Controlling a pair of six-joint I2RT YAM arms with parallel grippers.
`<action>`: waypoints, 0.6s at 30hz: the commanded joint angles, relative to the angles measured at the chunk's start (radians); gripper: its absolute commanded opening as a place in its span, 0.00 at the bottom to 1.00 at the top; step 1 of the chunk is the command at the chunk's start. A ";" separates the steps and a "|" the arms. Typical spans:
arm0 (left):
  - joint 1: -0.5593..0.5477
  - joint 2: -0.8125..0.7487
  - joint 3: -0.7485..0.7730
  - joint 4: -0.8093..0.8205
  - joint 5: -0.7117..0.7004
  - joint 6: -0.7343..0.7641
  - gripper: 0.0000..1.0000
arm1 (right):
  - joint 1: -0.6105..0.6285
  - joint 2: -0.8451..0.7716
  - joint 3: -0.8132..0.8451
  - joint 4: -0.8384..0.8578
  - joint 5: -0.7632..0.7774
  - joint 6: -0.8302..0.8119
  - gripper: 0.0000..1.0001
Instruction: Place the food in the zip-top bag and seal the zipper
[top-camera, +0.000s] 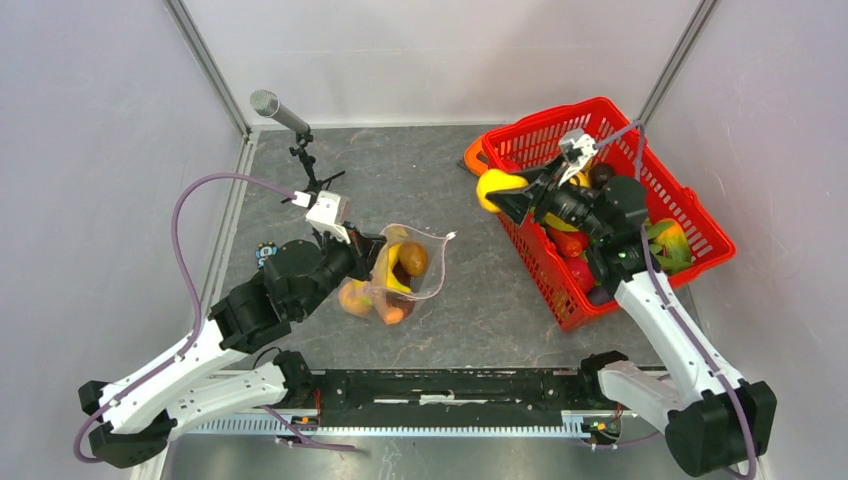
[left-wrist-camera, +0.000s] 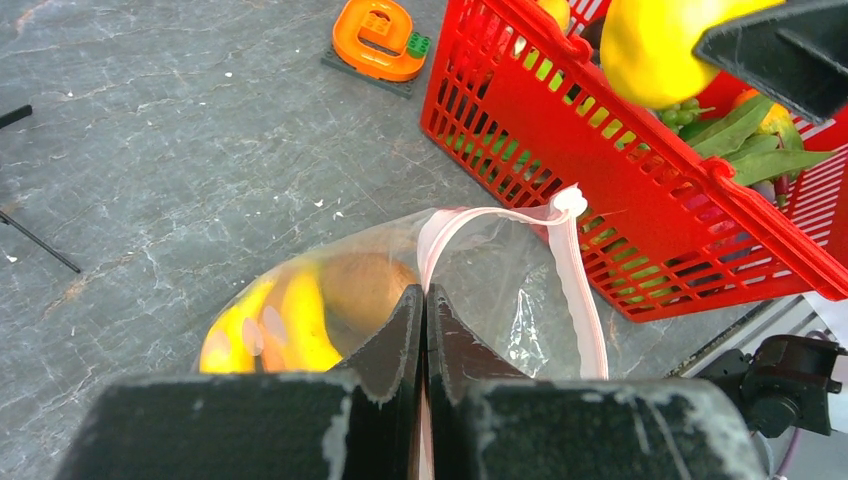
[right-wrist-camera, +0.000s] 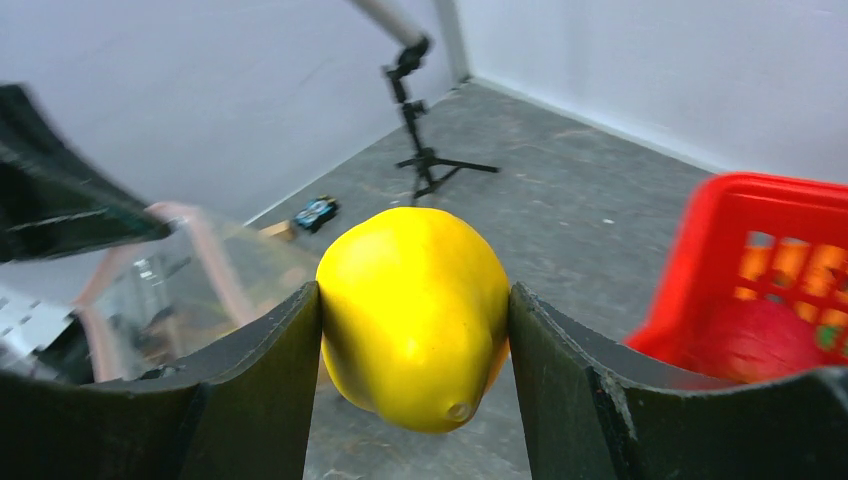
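On the grey tabletop (top-camera: 450, 160) the red basket (left-wrist-camera: 560, 150) stands ahead and to the right of the left gripper (left-wrist-camera: 424, 300), with more toy food inside it. The bag (top-camera: 430, 270) lies directly in front of that gripper. Its long axis runs down from the held mouth to the food, away from the basket, and its mouth gapes open on the basket side. A banana (left-wrist-camera: 290, 320) and a kiwi (left-wrist-camera: 365, 290) show through the plastic just beyond the fingertips. The left gripper is pressed together on the bag's mouth edge. The right gripper (right-wrist-camera: 413, 300) is clamped on a yellow fruit (right-wrist-camera: 415, 360), held in the air at the basket's bag-side rim. The fruit's long axis lies crosswise to the squeeze, its nub end toward the wrist camera. The pink zipper (left-wrist-camera: 585, 300) leads from the left fingertips out to a far corner, then doubles back on the right.
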 joint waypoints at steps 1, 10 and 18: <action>0.004 0.000 0.007 0.054 0.014 -0.028 0.07 | 0.086 -0.056 0.041 0.021 -0.081 -0.063 0.40; 0.004 0.014 0.015 0.064 0.024 -0.029 0.07 | 0.222 -0.109 0.036 0.074 -0.193 -0.107 0.38; 0.004 0.017 0.018 0.068 0.023 -0.028 0.07 | 0.374 -0.058 0.082 -0.088 -0.080 -0.261 0.38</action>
